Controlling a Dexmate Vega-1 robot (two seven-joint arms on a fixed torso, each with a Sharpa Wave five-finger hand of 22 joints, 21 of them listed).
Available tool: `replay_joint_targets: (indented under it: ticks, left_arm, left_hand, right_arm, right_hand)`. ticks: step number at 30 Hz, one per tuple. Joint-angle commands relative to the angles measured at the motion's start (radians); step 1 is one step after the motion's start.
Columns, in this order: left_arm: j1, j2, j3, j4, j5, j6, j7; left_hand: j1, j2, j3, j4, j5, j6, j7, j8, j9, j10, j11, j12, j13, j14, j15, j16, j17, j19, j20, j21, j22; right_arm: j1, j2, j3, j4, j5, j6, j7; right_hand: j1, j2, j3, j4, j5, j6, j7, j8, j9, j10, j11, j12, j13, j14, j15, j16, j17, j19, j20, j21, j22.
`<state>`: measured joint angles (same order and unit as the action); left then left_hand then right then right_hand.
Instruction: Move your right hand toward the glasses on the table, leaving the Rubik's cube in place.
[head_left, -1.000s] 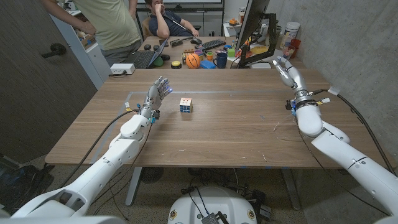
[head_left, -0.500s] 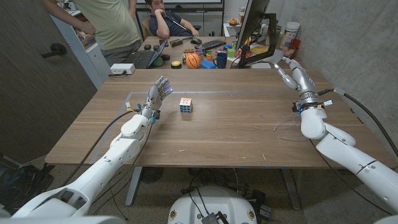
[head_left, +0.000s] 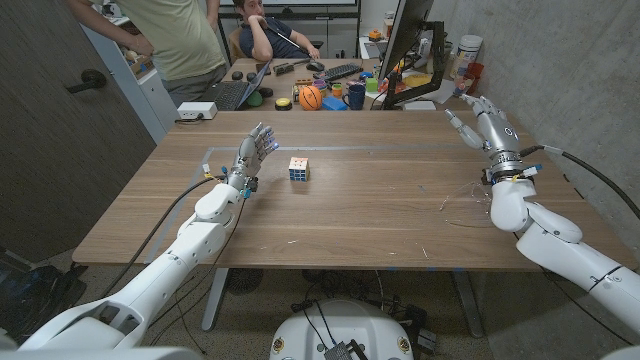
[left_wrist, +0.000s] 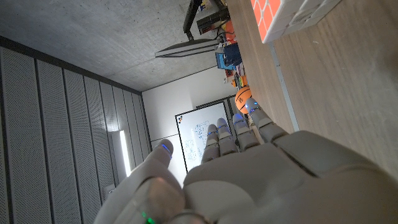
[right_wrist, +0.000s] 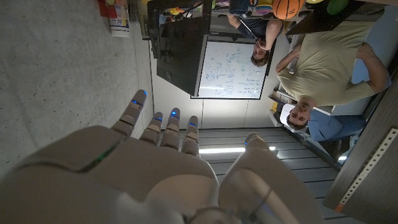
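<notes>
glasses (head_left: 466, 205) lie on the table just beside the raised, empty, spread-fingered right hand (head_left: 487, 123).

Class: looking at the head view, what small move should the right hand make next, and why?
Probably lower the right hand back and down toward the glasses: it is raised, open, beyond them, while the clear glasses lie by its forearm. The Rubik's cube sits far off, untouched.

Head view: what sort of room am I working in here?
Probably an office or lab workspace. Behind the wooden table stands a cluttered desk with a monitor, a keyboard and a laptop, and the right wrist view shows a whiteboard.
</notes>
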<state>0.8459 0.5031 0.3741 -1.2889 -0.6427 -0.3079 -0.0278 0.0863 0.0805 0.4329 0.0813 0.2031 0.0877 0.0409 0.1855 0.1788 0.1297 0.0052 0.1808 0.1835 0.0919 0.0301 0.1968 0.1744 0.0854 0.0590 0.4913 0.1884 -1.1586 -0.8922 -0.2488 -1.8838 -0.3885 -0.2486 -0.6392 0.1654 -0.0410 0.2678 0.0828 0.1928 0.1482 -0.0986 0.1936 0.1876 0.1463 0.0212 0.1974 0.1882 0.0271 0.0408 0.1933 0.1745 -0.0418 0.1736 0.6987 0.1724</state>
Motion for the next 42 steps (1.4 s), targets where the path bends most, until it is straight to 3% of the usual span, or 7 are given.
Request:
replay_joint_targets:
  ticks: [1, 12, 25, 30, 34, 36, 42]
  left_arm:
    - [-0.003, 0.0, 0.004, 0.0, 0.002, 0.006, -0.003]
    - [-0.002, 0.003, 0.004, -0.002, 0.007, 0.005, 0.001]
    - [0.002, 0.003, 0.003, -0.002, 0.009, 0.003, 0.006]
    - [-0.001, 0.0, 0.005, 0.001, 0.01, 0.001, 0.006]
    - [-0.003, -0.001, 0.005, 0.003, 0.01, 0.001, 0.004]
    - [-0.003, -0.001, 0.006, 0.003, 0.011, 0.001, 0.006]
    - [-0.003, -0.002, 0.006, 0.006, 0.01, 0.001, 0.005]
  left_hand:
    - [-0.003, -0.005, -0.003, 0.003, 0.006, 0.006, 0.003, 0.004, 0.003, 0.003, 0.003, 0.006, 0.006, 0.006, 0.002, 0.005, 0.002, 0.009, -0.002, -0.002, 0.003]
    - [-0.005, -0.006, -0.005, 0.004, 0.006, 0.006, 0.003, 0.004, 0.003, 0.004, 0.0, 0.006, 0.006, 0.006, 0.001, 0.004, 0.002, 0.01, -0.002, -0.004, 0.003]
    - [-0.008, -0.007, -0.007, 0.005, 0.007, 0.006, 0.003, 0.004, 0.003, 0.004, -0.001, 0.007, 0.006, 0.006, 0.001, 0.005, 0.002, 0.01, -0.002, -0.007, 0.004]
    - [-0.008, -0.008, -0.008, 0.005, 0.007, 0.006, 0.003, 0.004, 0.003, 0.004, 0.0, 0.007, 0.006, 0.006, 0.001, 0.005, 0.002, 0.011, -0.002, -0.008, 0.004]
    - [-0.009, -0.008, -0.008, 0.006, 0.007, 0.005, 0.003, 0.004, 0.003, 0.004, -0.001, 0.007, 0.006, 0.006, 0.001, 0.005, 0.002, 0.011, -0.002, -0.008, 0.004]
    - [-0.009, -0.008, -0.009, 0.006, 0.007, 0.005, 0.003, 0.004, 0.003, 0.003, 0.0, 0.006, 0.006, 0.006, 0.001, 0.005, 0.002, 0.012, -0.003, -0.009, 0.004]
    - [-0.01, -0.009, -0.01, 0.006, 0.008, 0.005, 0.003, 0.004, 0.003, 0.002, 0.0, 0.006, 0.006, 0.006, 0.002, 0.005, 0.002, 0.011, -0.002, -0.01, 0.004]
  right_arm:
    - [-0.053, -0.041, 0.009, -0.075, -0.082, -0.173, 0.011]
    - [-0.042, -0.065, -0.033, -0.102, -0.145, -0.296, 0.051]
    - [0.01, -0.071, -0.126, -0.081, -0.24, -0.436, 0.079]
    - [0.024, -0.075, -0.153, -0.081, -0.265, -0.48, 0.095]
    - [0.024, -0.071, -0.159, -0.078, -0.261, -0.493, 0.092]
    - [0.025, -0.072, -0.164, -0.077, -0.262, -0.507, 0.097]
    - [0.016, -0.08, -0.173, -0.078, -0.247, -0.539, 0.117]
  right_hand:
    - [0.001, -0.008, -0.003, -0.003, 0.009, 0.003, -0.012, 0.0, 0.002, 0.003, -0.006, 0.004, 0.001, 0.001, 0.0, 0.0, 0.003, 0.001, 0.013, -0.001, 0.001]
    - [0.059, 0.008, 0.011, -0.036, 0.02, -0.039, -0.027, -0.009, 0.001, -0.036, -0.026, -0.004, 0.001, -0.019, 0.011, -0.008, 0.002, 0.001, 0.014, -0.028, 0.0]
    - [0.113, 0.016, 0.023, -0.068, 0.027, -0.022, -0.047, 0.003, 0.0, -0.032, -0.039, 0.002, 0.001, -0.006, -0.001, -0.003, 0.002, 0.021, 0.012, -0.041, 0.0]
    - [0.15, 0.012, 0.029, -0.093, 0.032, -0.016, -0.064, 0.006, -0.001, -0.033, -0.052, 0.004, 0.001, 0.0, -0.012, -0.002, 0.002, 0.041, 0.012, -0.047, -0.001]
    - [0.182, 0.011, 0.033, -0.113, 0.038, -0.003, -0.047, 0.01, -0.001, -0.024, -0.055, 0.009, 0.001, 0.012, -0.017, 0.0, 0.001, 0.064, 0.013, -0.051, -0.001]
    - [0.204, 0.006, 0.034, -0.128, 0.046, 0.014, -0.043, 0.014, -0.001, -0.011, -0.051, 0.013, 0.0, 0.026, -0.02, 0.002, 0.001, 0.098, 0.013, -0.05, -0.001]
    - [0.227, -0.005, 0.029, -0.144, 0.058, 0.052, -0.051, 0.021, -0.002, 0.007, -0.064, 0.018, 0.0, 0.047, -0.03, 0.004, 0.0, 0.141, 0.014, -0.051, -0.001]
